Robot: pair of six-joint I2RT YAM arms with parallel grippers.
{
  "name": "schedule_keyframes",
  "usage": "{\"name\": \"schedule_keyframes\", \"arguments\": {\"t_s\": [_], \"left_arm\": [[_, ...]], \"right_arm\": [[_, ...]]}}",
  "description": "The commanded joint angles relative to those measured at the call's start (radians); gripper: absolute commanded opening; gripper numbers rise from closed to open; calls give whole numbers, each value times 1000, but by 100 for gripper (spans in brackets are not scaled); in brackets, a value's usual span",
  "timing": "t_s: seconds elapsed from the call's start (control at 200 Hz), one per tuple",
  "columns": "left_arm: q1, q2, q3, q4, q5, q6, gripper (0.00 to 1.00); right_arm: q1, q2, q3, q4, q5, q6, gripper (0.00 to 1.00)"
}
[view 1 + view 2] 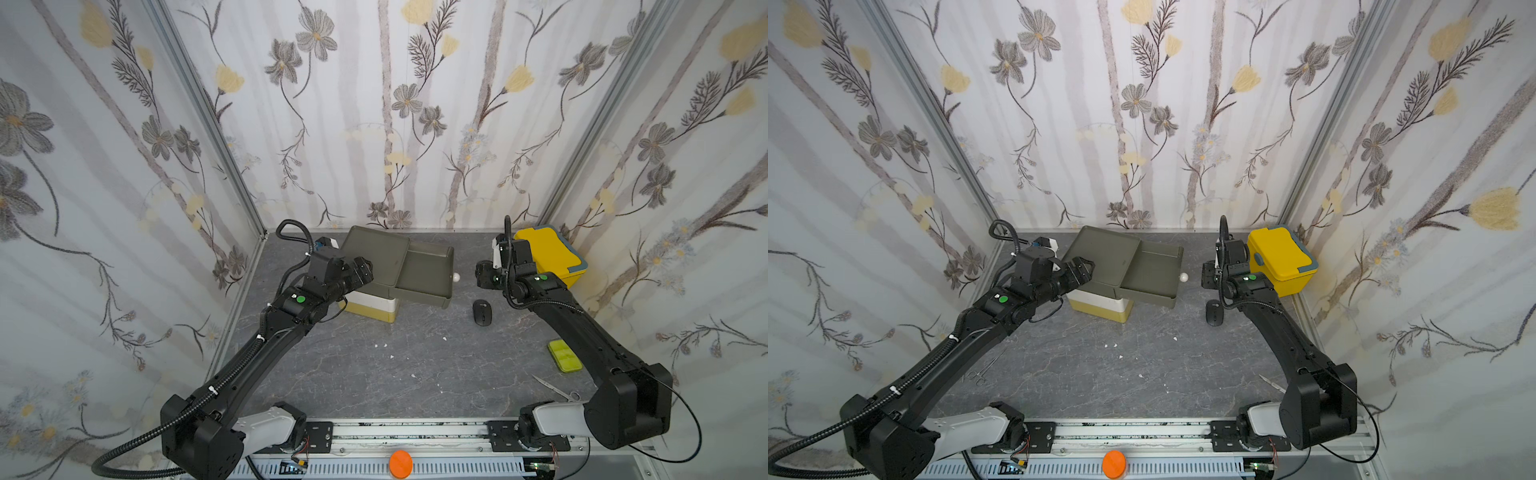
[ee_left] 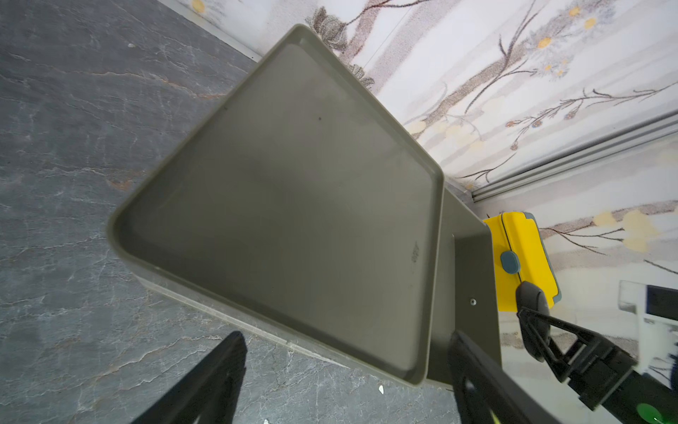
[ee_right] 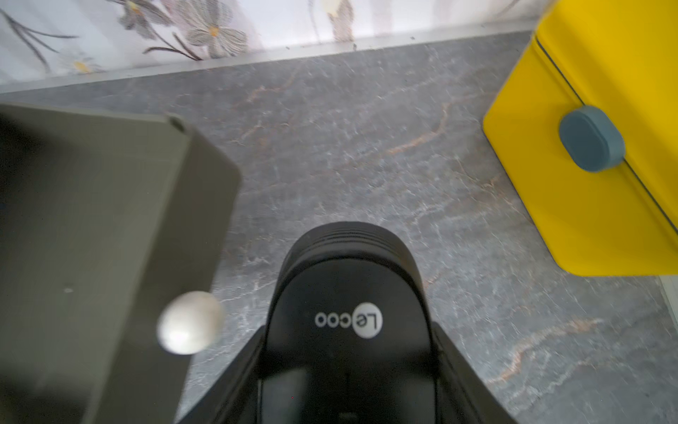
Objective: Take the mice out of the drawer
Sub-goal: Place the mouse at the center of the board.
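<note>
The drawer (image 1: pixel 428 272) is the olive top tier of a three-tier box (image 1: pixel 374 257), pulled out to the right, with a white ball knob (image 1: pixel 456 277). The part of its inside that shows is bare. My right gripper (image 3: pixel 348 337) is shut on a black mouse (image 3: pixel 348 286) and hangs just right of the knob (image 3: pixel 189 323), above the table. Another black mouse (image 1: pixel 482 311) lies on the table in front of that gripper (image 1: pixel 484 276). My left gripper (image 2: pixel 346 336) is open and holds nothing, at the box's left front corner (image 1: pixel 365 268).
A yellow lidded box (image 1: pixel 548 253) stands at the back right, close behind the right arm. A lime-green case (image 1: pixel 563 355) and scissors (image 1: pixel 557 388) lie front right beside that arm. Forceps (image 1: pixel 980 374) lie front left. Small white crumbs dot the grey table (image 1: pixel 395 374).
</note>
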Motion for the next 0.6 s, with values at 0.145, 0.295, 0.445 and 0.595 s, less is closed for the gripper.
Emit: {"name": "schedule_keyframes", "arguments": {"t_s": [0.145, 0.295, 0.445, 0.595], "left_arm": [[-3, -22, -8, -1, 9, 13, 88], [-3, -29, -10, -5, 1, 20, 88], [-3, -32, -11, 0, 9, 21, 89], [-3, -35, -11, -3, 1, 24, 89]], "right_arm": [[-95, 37, -166, 109, -21, 21, 57], [-148, 68, -205, 142, -38, 33, 57], [-201, 116, -232, 157, -56, 26, 57], [-231, 157, -247, 171, -75, 9, 57]]}}
